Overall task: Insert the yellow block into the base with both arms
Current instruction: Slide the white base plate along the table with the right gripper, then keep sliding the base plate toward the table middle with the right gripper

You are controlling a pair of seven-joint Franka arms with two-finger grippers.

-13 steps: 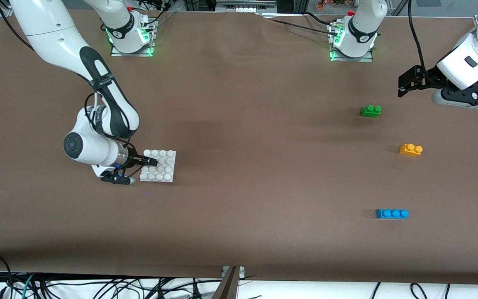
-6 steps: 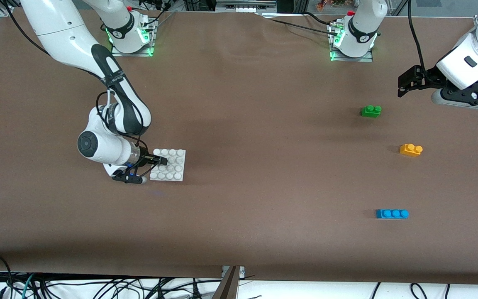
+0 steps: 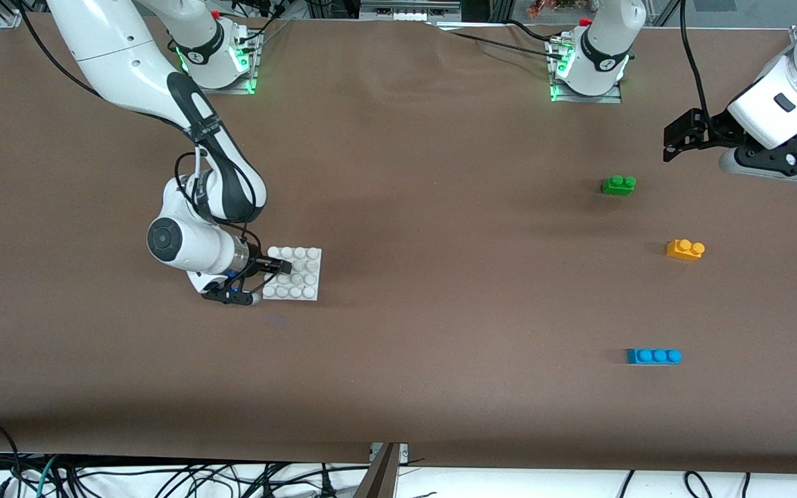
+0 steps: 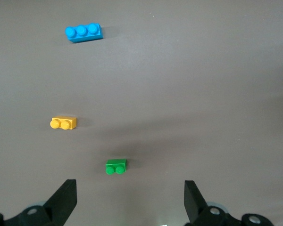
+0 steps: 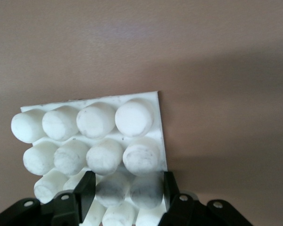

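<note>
base (image 3: 299,273) carried along, right gripper (image 3: 284,265) clamping it

right hand (image 3: 286,265) | moved base (image 3: 301,277) toward left arm's end

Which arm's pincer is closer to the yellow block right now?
Left. The left pincer hangs open above the table near the yellow block; the right pincer grips the base toward the right arm's end.

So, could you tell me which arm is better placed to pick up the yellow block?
Left: its open gripper hangs over the table near the yellow block, while the right gripper is shut on the base.
</note>
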